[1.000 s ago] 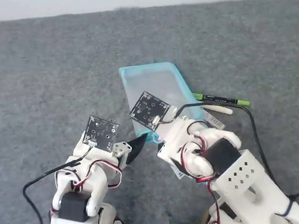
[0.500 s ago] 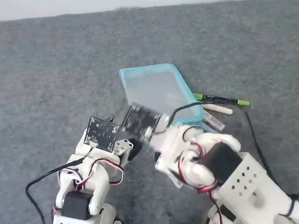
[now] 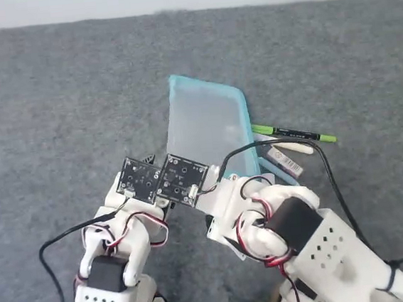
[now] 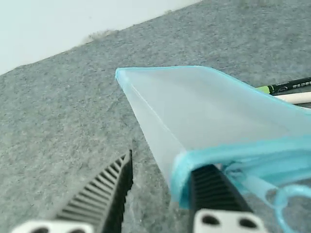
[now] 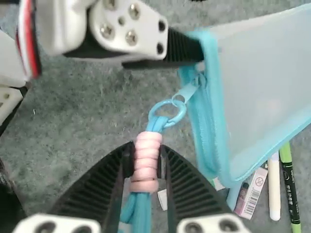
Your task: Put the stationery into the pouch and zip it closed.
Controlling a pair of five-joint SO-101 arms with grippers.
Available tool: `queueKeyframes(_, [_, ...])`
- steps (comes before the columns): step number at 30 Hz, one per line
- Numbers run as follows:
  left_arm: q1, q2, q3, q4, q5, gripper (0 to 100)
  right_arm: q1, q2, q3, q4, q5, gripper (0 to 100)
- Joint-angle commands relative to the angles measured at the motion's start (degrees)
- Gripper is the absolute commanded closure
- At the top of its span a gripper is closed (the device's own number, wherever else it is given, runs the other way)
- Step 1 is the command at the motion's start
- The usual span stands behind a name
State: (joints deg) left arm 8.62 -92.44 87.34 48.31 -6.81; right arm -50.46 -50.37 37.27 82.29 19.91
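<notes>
The translucent pouch (image 3: 206, 125) with blue trim lies tilted on the grey mat, its near corner raised between the two arms. My right gripper (image 5: 146, 148) is shut on the pink zip pull (image 5: 146, 162), which hangs by a blue ring (image 5: 167, 114) from the zipper slider (image 5: 190, 90). My left gripper (image 4: 165, 167) is open, with one black finger (image 4: 214, 187) pressed against the pouch's near corner (image 4: 182, 172). A green pen (image 3: 293, 133), a white pen (image 3: 292, 148) and a small labelled item (image 3: 286, 161) lie on the mat beside the pouch.
The left arm (image 3: 120, 237) and right arm (image 3: 287, 221) crowd the near edge, their wrist boards almost touching. Black cables (image 3: 333, 181) loop over the right arm. The grey mat (image 3: 54, 101) stretches open on the far left and right.
The right arm swung left toward the left arm, drawing the zip pull with it. The pouch turned and its far end shifted away; its near corner now meets the left gripper.
</notes>
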Motion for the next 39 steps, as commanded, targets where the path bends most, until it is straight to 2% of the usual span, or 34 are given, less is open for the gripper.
queueKeyframes(1, [-0.62, -1.14, -0.75, -2.29, -0.18, 94, -0.04, -1.80, 0.18, -0.40, 1.58, 99.2])
queueKeyframes(3, [-0.62, -1.14, -0.75, -2.29, -0.18, 99, 2.95, -1.71, 0.53, -0.92, 2.99, 99.2])
queueKeyframes(8, [-0.62, -1.14, -0.75, -2.29, -0.18, 99, 11.65, -1.63, 1.14, -2.68, 3.87, 99.2])
queueKeyframes(14, [-7.21, -0.88, -0.75, -5.10, 1.76, 99, 16.22, -1.63, 1.32, -2.86, 5.45, 99.2])
queueKeyframes(19, [-7.82, -0.79, -0.66, -5.27, 2.37, 99, 20.35, -1.63, 1.32, -4.09, 5.54, 99.2])
queueKeyframes(25, [-5.63, -0.70, -0.22, -5.10, 2.29, 97, 17.54, -2.07, 1.23, -4.09, 5.19, 99.2])
queueKeyframes(31, [-1.32, -0.70, 1.80, -5.19, 0.18, 79, 12.53, -2.24, 1.23, -3.47, 5.63, 99.2])
queueKeyframes(39, [-1.23, -0.70, 1.80, -5.45, -0.09, 85, 12.26, -2.33, 1.32, -2.77, 7.65, 99.2])
